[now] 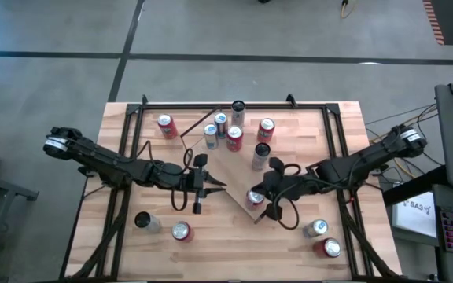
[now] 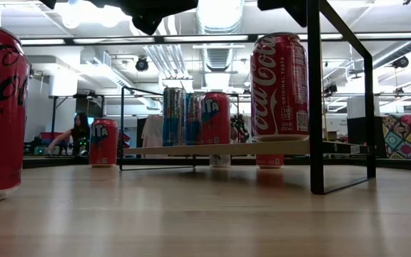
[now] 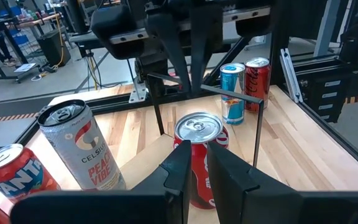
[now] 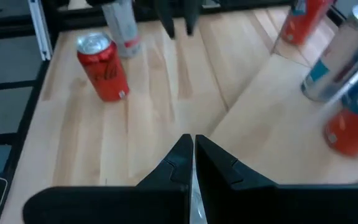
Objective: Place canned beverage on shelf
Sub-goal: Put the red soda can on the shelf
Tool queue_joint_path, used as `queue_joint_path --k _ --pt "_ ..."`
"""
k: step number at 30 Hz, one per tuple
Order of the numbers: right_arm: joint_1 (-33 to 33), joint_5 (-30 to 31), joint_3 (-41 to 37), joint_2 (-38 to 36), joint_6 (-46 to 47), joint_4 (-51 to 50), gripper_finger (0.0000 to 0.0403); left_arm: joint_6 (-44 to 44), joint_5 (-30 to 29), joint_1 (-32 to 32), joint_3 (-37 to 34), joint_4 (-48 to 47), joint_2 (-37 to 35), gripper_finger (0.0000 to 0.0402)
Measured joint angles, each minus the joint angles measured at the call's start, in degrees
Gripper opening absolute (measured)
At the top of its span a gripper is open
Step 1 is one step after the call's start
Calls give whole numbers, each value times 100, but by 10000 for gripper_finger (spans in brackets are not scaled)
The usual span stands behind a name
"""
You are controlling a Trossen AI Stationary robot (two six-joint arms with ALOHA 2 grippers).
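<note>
already several cans stand on the shelf [image 1: 238, 169], the light board lying at an angle in the middle of the table [image 1: 132, 204]: a red coke can [image 1: 255, 197] near its near corner, a silver can [image 1: 261, 152], and a cluster of red and blue cans [image 1: 225, 132] at the far end. the left tool [image 1: 220, 185] is held just beside the shelf's edge, its fingers nearly pressed together and pinching nothing. the right tool [image 1: 267, 191] is closed and empty, close by the coke can. four cans [image 1: 181, 230] are left on the table near its front, so the task is judged partly done.
</note>
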Motion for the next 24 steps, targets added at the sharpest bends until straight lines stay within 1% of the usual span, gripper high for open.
queue_joint_path --k 6,12,24 --pt "-11 3 1 226 -231 39 9 0 0 0 0 -14 0 36" --pt "-11 2 0 458 -250 13 9 0 0 0 0 -26 0 36" --pt "-11 2 0 466 -213 -115 9 0 0 0 0 -54 -2 36"
